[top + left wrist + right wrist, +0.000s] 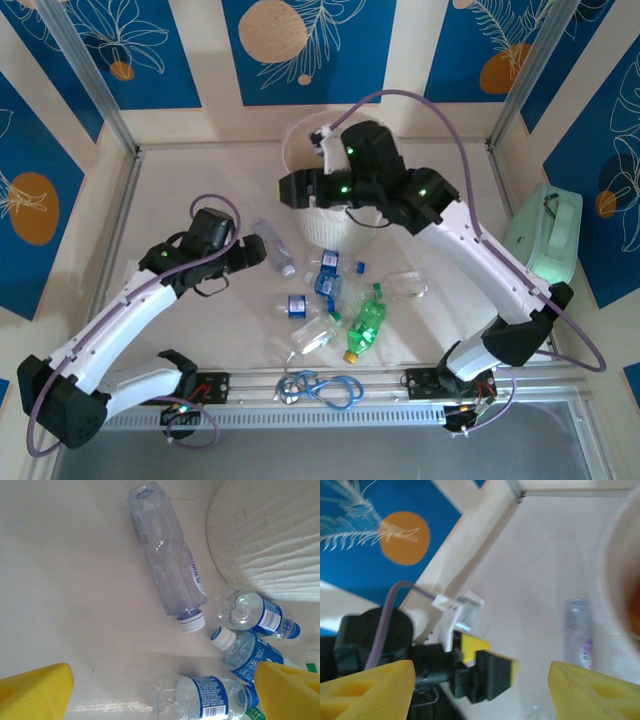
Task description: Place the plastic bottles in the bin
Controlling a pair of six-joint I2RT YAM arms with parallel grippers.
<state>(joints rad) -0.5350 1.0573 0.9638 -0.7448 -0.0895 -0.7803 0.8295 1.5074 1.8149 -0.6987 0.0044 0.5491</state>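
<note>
Left gripper (252, 250) — jaws wide apart, nothing between them — hangs just left of a clear bottle (273, 246) lying on the table (180, 180). Right gripper (292, 189) is likewise spread and empty, over the left rim of the bin (330, 230) at the far middle. We note more bottles (328, 280) loose on the table near of the bin — a green bottle (367, 322) among them.

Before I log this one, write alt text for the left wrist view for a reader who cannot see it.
A long clear bottle with a white cap lies on the pale table, three smaller blue-labelled bottles clustered to its lower right near the ribbed cream bin. The left gripper hangs above, yellow jaws open and empty.
</note>
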